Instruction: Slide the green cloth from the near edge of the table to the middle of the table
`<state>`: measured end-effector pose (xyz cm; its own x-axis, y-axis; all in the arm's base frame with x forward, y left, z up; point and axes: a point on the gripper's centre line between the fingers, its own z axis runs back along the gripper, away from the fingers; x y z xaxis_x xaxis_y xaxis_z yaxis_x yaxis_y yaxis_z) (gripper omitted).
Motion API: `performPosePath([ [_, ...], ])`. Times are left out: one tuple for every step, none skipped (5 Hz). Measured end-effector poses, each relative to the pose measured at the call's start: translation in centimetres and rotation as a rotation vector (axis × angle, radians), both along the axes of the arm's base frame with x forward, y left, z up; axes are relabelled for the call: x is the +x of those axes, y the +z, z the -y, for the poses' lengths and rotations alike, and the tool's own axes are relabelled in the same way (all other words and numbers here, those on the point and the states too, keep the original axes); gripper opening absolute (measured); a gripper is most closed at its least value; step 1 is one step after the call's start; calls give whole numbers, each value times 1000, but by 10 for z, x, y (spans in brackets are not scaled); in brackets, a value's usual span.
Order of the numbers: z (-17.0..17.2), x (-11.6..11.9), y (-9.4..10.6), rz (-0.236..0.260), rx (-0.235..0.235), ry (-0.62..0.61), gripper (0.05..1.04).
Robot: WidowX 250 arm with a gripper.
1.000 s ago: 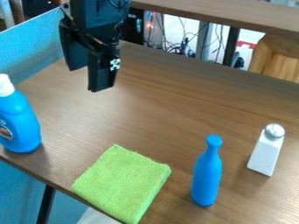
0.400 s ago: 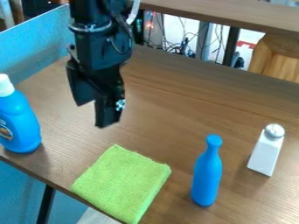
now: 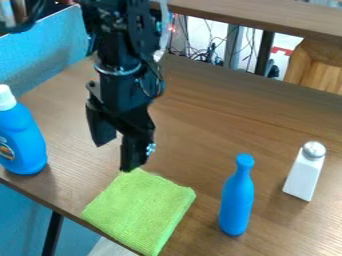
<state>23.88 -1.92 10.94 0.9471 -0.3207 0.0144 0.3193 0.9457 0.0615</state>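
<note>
A brown wooden table (image 3: 220,115) stands against a blue panel (image 3: 50,55). The gripper (image 3: 113,157) hangs with its 2 fingers parted, grasping nothing, by the far corner of a green cloth (image 3: 140,210) lying along the table's near-left edge. Right of it stand a blue bottle (image 3: 236,200) and a white shaker (image 3: 304,172); left, a detergent bottle (image 3: 23,137). A low fingertip could drag the cloth over that edge; a wide sideways swing could topple a bottle.
</note>
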Motion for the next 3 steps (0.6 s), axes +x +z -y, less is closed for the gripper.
performPosePath([
  [6, 3, -13, -21, -3, -6, 1001],
  [10, -1, -32, -50, 17, 3, 1001],
  [13, -4, -46, -100, 34, 1, 1001],
])
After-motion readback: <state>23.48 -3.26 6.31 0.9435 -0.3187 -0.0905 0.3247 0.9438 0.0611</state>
